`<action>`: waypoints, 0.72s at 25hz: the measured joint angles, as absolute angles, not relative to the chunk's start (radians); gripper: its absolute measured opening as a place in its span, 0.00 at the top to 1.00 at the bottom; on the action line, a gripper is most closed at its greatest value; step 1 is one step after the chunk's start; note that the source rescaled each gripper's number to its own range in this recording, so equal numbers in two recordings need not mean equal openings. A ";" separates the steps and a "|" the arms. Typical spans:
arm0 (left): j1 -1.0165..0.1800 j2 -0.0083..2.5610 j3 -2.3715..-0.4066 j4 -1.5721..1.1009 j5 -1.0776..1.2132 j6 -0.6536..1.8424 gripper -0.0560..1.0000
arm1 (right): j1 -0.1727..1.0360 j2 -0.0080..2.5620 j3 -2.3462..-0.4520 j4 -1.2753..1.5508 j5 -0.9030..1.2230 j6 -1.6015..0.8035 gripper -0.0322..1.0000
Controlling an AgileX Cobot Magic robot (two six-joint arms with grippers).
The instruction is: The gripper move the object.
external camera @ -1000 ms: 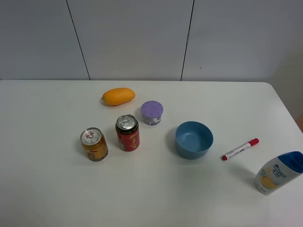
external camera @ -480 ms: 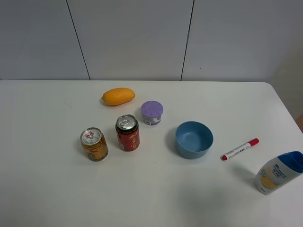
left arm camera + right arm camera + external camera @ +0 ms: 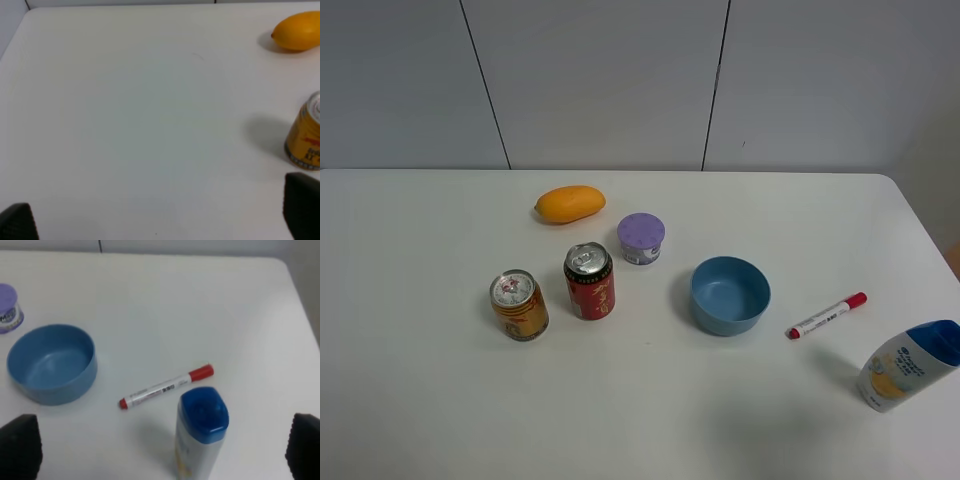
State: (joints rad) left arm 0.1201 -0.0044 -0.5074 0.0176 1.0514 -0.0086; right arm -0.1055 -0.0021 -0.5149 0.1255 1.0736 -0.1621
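The red can (image 3: 590, 282) with yellow characters and a silver top stands upright on the white table (image 3: 420, 400), left of centre. It shows only in the exterior view. No arm or gripper shows in the exterior view. In the left wrist view my left gripper (image 3: 160, 215) is open, its two black fingertips (image 3: 302, 205) far apart and empty above bare table. In the right wrist view my right gripper (image 3: 162, 447) is open and empty, its fingertips (image 3: 20, 447) at the frame's corners.
A gold can (image 3: 519, 305) (image 3: 306, 135) stands left of the red can. A mango (image 3: 570, 203) (image 3: 298, 31) and a purple-lidded tub (image 3: 641, 238) (image 3: 9, 307) lie behind it. A blue bowl (image 3: 730, 295) (image 3: 50, 362), red marker (image 3: 827, 315) (image 3: 165, 386) and blue-capped bottle (image 3: 905, 365) (image 3: 200, 435) are right.
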 joint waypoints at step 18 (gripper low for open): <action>0.120 -0.004 -0.507 0.018 1.051 -0.009 0.00 | -0.104 -0.002 -0.507 0.038 1.072 -0.008 0.00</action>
State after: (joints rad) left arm 0.1201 -0.0044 -0.5074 0.0176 1.0514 -0.0086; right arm -0.1045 -0.0021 -0.5071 0.0376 1.0715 -0.0078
